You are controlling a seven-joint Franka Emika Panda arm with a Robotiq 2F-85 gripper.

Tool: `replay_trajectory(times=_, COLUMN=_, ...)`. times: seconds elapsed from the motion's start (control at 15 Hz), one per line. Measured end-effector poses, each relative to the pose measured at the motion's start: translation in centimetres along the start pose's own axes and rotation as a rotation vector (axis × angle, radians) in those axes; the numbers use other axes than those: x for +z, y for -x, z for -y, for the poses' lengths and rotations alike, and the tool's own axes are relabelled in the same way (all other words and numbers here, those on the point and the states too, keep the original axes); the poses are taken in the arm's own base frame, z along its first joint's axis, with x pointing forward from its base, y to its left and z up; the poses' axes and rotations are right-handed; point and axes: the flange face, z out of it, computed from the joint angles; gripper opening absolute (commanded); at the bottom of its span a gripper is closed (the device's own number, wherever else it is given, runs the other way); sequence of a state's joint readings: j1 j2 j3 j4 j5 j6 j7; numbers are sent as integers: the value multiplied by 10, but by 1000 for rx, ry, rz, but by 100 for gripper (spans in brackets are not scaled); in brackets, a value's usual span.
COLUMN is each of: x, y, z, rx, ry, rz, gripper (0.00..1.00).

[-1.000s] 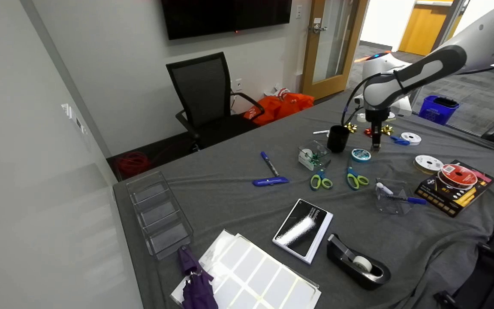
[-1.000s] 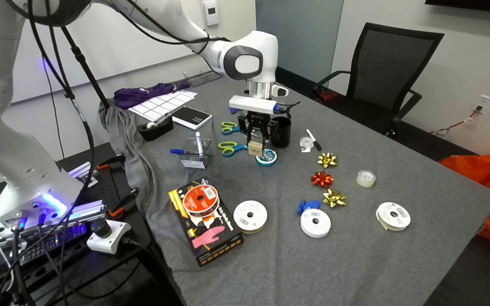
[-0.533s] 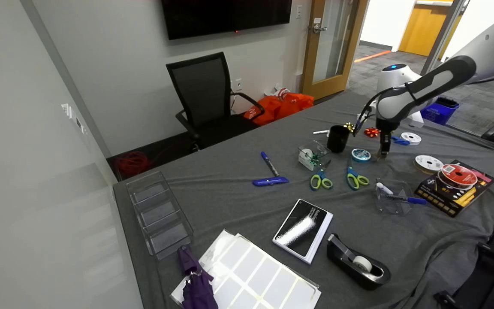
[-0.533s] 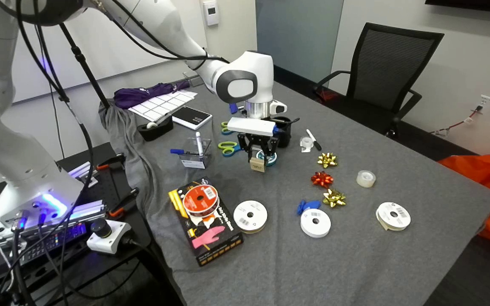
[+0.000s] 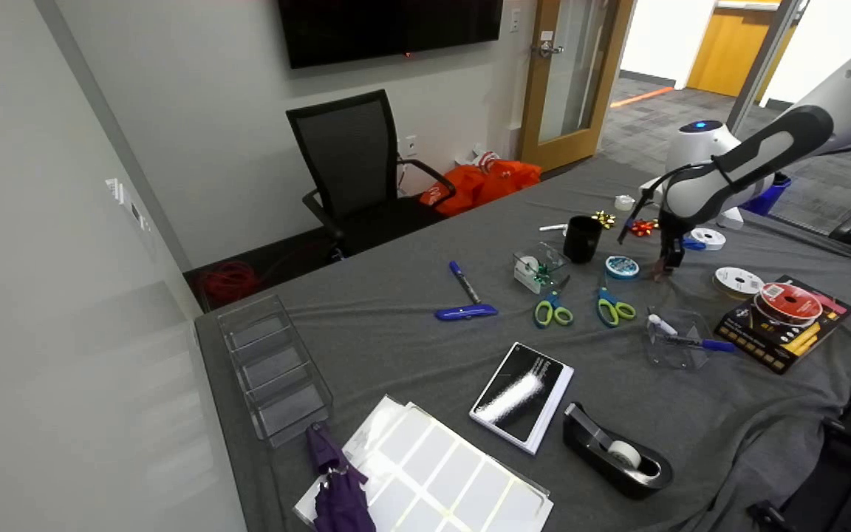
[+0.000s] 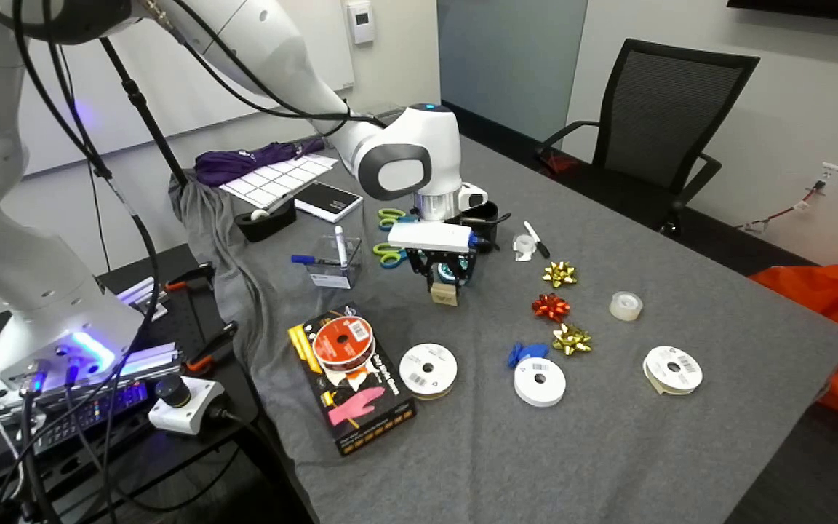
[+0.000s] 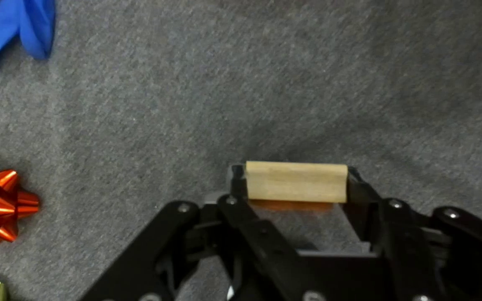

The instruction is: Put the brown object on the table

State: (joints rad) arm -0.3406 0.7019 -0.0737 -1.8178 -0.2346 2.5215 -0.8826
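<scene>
The brown object is a small light-brown wooden block [image 6: 444, 295], held between the fingertips of my gripper [image 6: 446, 286] in an exterior view. In the wrist view the block [image 7: 296, 182] spans the gap between both fingers, and my gripper [image 7: 295, 180] is shut on it. An orange-brown lower edge shows under its pale face. In an exterior view my gripper [image 5: 668, 264] is low over the table, and the block is small and blurred there. The table [image 6: 593, 451] is draped in dark grey cloth. I cannot tell whether the block touches the cloth.
A teal tape roll [image 5: 622, 267] and a black cup [image 5: 582, 239] stand close to the gripper. Scissors [image 5: 612, 307] and a clear pen holder [image 6: 332, 266] are nearby. A glove box [image 6: 390, 407], white spools [image 6: 415, 356] and a red bow [image 6: 551, 306] lie around.
My gripper has moved down with the block, and shifted away from the black cup and teal tape roll toward the white spools. It stays shut on the block.
</scene>
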Motion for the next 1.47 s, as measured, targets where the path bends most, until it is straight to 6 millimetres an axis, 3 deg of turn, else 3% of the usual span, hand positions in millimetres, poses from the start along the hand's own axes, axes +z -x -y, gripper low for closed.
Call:
replay_trajectory(times=0.27, x=1, y=13, z=-4, rx=-58, ry=68, rz=-4, gripper=99)
replay_trajectory(times=0.67, x=3, y=26, z=-6, rx=-113, ry=129, rz=23, gripper=100)
replay_trajectory(times=1.0, x=2, y=20, z=1, rx=-109, ry=126, rz=36, gripper=100)
replay_trajectory(times=1.2, x=-16, y=5, z=14, rx=-87, ry=72, rz=76, gripper=100)
replay_trajectory(times=1.47, x=-68, y=-22, z=36, rx=-54, ry=-43, rz=92, gripper=100)
